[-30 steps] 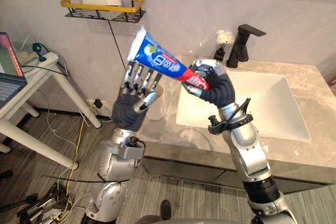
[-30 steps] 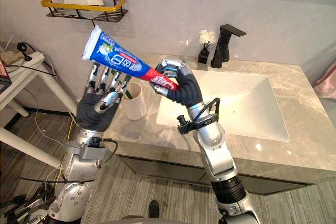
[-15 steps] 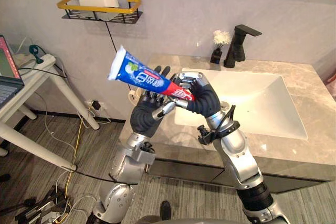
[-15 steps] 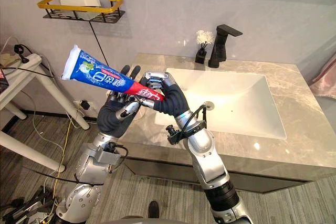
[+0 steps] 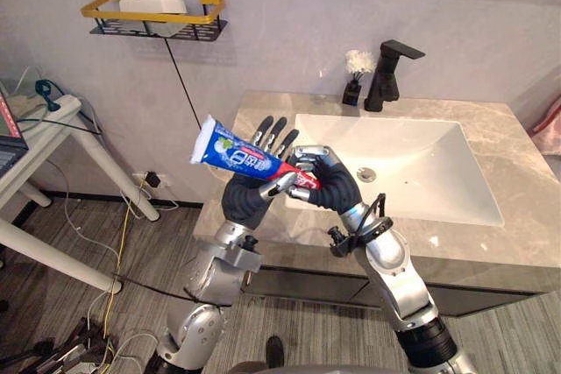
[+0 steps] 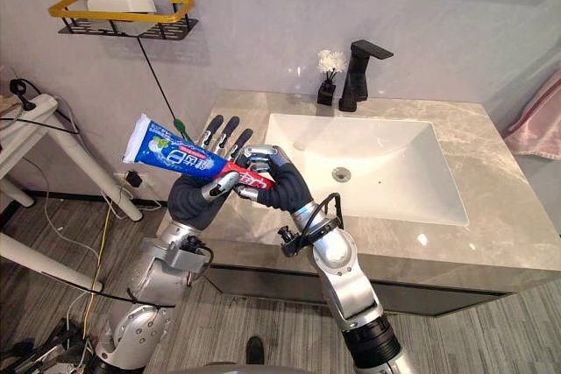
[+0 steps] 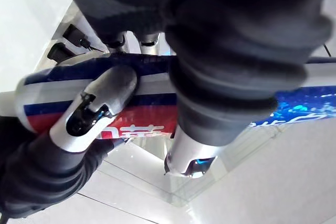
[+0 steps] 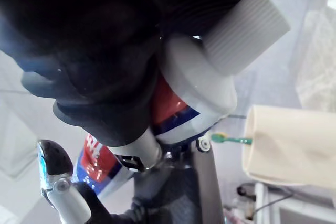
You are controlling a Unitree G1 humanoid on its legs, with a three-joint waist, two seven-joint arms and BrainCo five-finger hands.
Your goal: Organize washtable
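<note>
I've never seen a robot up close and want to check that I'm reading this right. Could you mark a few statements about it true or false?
1. The right robot hand is curled round the toothpaste near its cap end. True.
2. The toothpaste lies in the sink. False: it is held up in the air, off the sink's left side.
3. The left robot hand has straight fingers behind the tube. True.
4. The faucet is white. False: it is black.
</note>
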